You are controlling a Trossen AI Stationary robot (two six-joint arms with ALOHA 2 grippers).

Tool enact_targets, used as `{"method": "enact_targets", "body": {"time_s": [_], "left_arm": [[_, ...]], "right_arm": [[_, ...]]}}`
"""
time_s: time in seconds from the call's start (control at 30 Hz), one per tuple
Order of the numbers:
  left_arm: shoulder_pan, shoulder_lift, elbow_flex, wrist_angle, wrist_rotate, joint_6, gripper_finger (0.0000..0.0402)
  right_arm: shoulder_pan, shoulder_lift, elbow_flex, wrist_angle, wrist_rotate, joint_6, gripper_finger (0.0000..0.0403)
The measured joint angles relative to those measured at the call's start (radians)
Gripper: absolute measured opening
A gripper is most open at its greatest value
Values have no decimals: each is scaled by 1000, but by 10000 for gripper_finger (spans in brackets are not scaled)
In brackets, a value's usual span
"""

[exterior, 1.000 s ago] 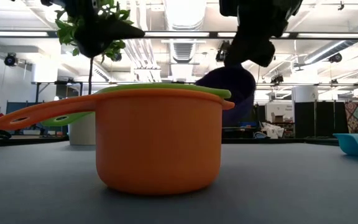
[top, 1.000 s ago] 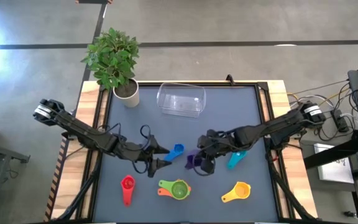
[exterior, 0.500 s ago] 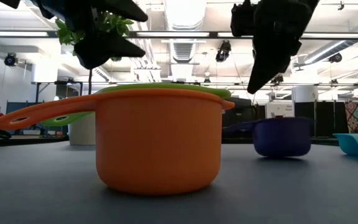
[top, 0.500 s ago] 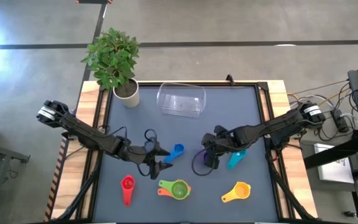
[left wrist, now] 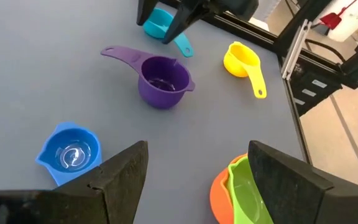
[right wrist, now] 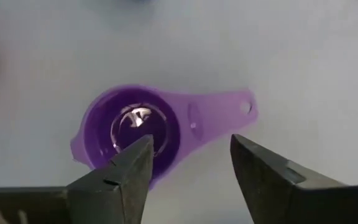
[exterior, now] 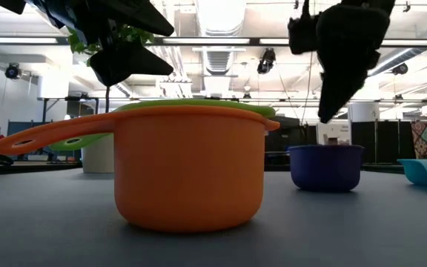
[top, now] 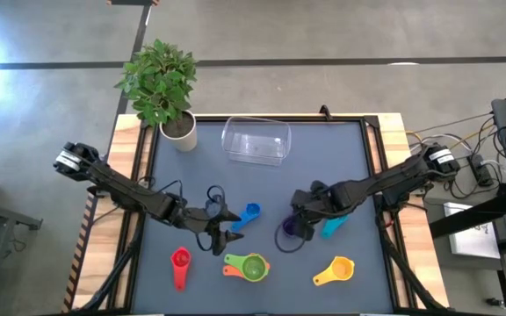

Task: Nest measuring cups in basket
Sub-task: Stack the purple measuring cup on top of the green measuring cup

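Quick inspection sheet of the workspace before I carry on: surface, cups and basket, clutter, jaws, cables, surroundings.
Surface: dark table mat, wooden edges.
Job's things: basket holds no cups; purple cup upright on the mat; blue cup, teal cup, red cup, yellow cup loose; green cup nested in orange cup.
Clutter: potted plant.
Grippers: left gripper and right gripper hover, jaws open, holding nothing.
Cables: bundle right of the table.
Surroundings: grey floor, no people.
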Motion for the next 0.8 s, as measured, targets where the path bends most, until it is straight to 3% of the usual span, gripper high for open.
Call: {"method": "enact_targets", "body": {"time_s": [0.3, 0.53, 0.8], "left_arm": [[-1, 0, 0, -1, 0, 0, 260], [-1, 0, 0, 0, 0, 13, 260], [-1, -1, 0, 0, -1, 14, 260]], "right_arm": [[-1, 0, -103, 46, -29, 216, 215], [-1, 0, -148, 232, -97, 210, 215], [-1, 0, -200, 236, -95, 209, 178]]}}
